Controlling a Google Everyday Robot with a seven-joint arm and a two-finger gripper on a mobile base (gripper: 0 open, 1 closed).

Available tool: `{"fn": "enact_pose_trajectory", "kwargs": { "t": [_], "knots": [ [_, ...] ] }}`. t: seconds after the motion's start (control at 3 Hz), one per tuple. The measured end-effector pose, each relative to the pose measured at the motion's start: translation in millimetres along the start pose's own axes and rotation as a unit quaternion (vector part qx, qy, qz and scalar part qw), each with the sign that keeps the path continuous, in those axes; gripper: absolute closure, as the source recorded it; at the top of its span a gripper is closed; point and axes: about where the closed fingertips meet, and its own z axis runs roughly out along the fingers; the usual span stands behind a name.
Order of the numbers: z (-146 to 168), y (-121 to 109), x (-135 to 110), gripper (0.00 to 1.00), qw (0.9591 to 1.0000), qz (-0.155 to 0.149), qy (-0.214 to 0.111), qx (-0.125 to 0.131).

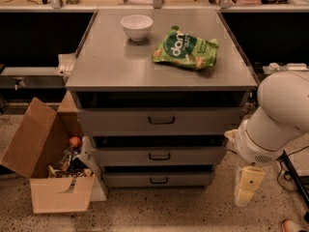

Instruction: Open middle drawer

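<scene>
Tool [248, 187] low, right of middle drawer [193, 156]: grey front, dark bar handle [159, 156].

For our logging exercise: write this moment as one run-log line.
gripper: low, right of cabinet, clear of middle drawer | middle drawer: not pulled out | handle: untouched
</scene>
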Motion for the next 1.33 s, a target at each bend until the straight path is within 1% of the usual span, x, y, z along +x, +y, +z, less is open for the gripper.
{"fn": "enact_pose_trajectory", "kwargs": {
  "t": [0.33,0.67,1.0,1.33],
  "knots": [
    [1,0,0,0.0,1.0,0.0,0.0,0.0],
    [40,-4,10,0.0,0.9999,0.001,0.001,0.011],
    [109,-6,15,0.0,0.9996,-0.019,-0.021,0.003],
    [176,-10,13,0.0,0.9976,-0.036,-0.058,-0.007]
  ]
}}
